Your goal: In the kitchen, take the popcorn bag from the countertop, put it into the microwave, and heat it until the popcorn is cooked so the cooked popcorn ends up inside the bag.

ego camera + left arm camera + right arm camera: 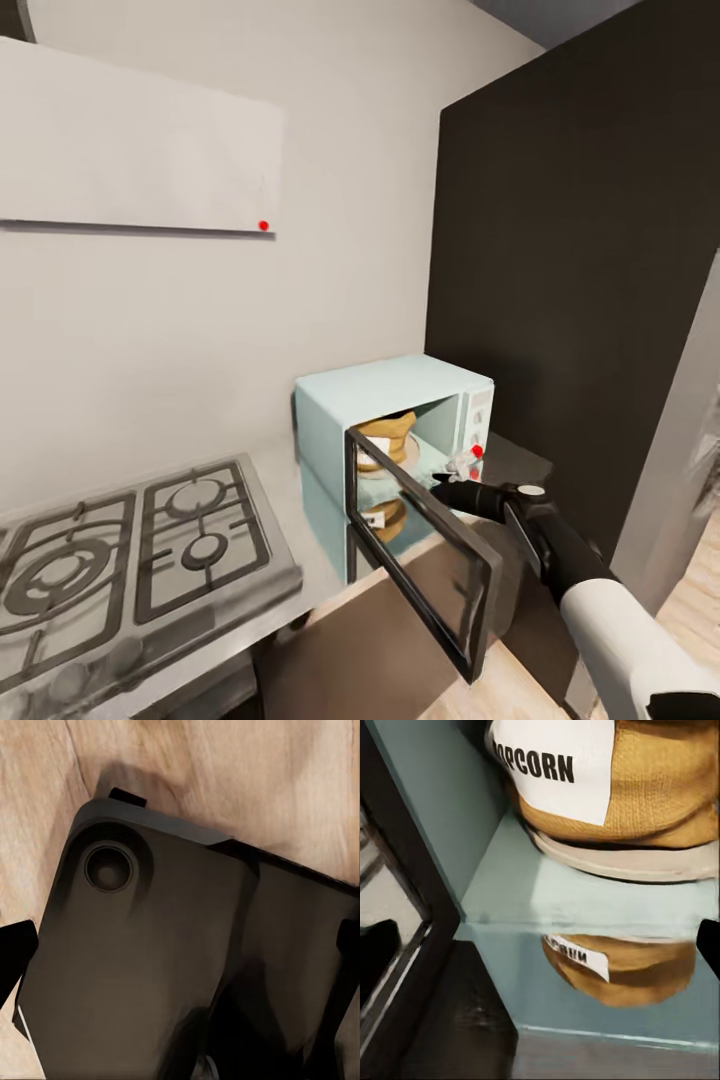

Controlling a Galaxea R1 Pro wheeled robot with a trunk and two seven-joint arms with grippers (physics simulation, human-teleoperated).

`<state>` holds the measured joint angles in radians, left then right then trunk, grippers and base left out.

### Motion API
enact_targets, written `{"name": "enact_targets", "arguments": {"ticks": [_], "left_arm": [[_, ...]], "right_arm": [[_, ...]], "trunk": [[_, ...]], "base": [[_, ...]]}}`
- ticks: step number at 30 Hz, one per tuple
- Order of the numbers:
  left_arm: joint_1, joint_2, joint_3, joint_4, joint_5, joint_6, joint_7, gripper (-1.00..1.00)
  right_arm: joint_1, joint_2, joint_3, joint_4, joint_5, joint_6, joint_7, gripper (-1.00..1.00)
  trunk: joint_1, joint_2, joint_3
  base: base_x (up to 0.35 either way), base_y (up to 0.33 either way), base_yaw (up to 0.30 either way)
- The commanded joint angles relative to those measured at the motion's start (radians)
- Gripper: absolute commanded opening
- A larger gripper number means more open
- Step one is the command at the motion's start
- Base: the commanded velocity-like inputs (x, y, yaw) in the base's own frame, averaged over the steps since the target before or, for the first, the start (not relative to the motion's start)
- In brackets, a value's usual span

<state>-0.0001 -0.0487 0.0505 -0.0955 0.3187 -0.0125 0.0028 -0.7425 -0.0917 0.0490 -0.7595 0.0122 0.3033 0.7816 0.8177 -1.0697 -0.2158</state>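
Dark tall matte panel (580, 250) at the right of the head view, meeting a plain off-white wall (200, 320). Long grey shiny steel-like counter (290, 530) below, running along that wall. Gas hob with grey grates (130, 545) set in the counter, on the left side. Small pale mint-blue box microwave (335, 405) standing on the counter at its far right end, against the dark panel, round knobs on its right-hand strip. Black-framed dark glass door (430, 560) swung wide open toward the camera, hinged on the left. Small tan-brown burlap-like popcorn bag (388, 432) sitting upright inside the microwave cavity on a pale round plate (622, 859), white label reading POPCORN facing out; mirrored faintly in the shiny counter beneath. Black right tool (447, 486) at the end of a white-and-black arm, poised just in front of the open cavity, fingers spread wide, gripping nothing, apart from the bag. Left tool (180, 945) spread wide too and empty, pointing down at a dark rounded casing (142, 967) over pale wooden floor (247, 772).
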Motion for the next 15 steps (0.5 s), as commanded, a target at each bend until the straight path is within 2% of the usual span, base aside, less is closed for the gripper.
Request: {"name": "enact_targets", "arguments": {"ticks": [1,4,11,13,14,15], "left_arm": [[0.0,0.0,0.004,-0.001,0.002,-0.001,0.0,1.0],[0.0,0.0,0.003,0.0,0.001,-0.001,0.0,1.0],[0.0,0.0,0.004,0.0,0.002,-0.001,0.0,1.0],[0.0,0.0,0.005,-0.001,0.002,-0.001,0.0,1.0],[0.0,0.0,0.005,-0.001,0.002,-0.001,0.0,1.0],[0.0,0.0,0.005,-0.001,0.002,-0.001,0.0,1.0]], "right_arm": [[0.0,-0.02,0.001,-0.011,-0.002,0.007,0.001,1.0],[0.0,-0.04,0.001,-0.03,-0.003,0.019,-0.002,1.0],[0.0,-0.045,0.001,-0.034,0.0,0.085,-0.021,1.0],[0.0,-0.086,0.0,-0.027,-0.003,0.086,-0.042,1.0],[0.0,-0.119,0.001,0.025,-0.005,0.086,-0.09,1.0],[0.0,-0.122,0.001,0.058,-0.005,0.085,-0.114,1.0]], "trunk": [[0.0,-0.001,-0.001],[0.0,-0.001,-0.001],[0.0,-0.001,-0.001],[0.0,-0.001,-0.001],[0.0,-0.001,-0.001],[0.0,-0.001,-0.001]], "base": [[-0.347,0.0,0.0],[-0.347,0.0,0.0],[-0.347,0.0,0.0],[-0.346,0.0,0.0],[-0.346,0.0,0.0],[-0.346,0.0,0.0]]}}
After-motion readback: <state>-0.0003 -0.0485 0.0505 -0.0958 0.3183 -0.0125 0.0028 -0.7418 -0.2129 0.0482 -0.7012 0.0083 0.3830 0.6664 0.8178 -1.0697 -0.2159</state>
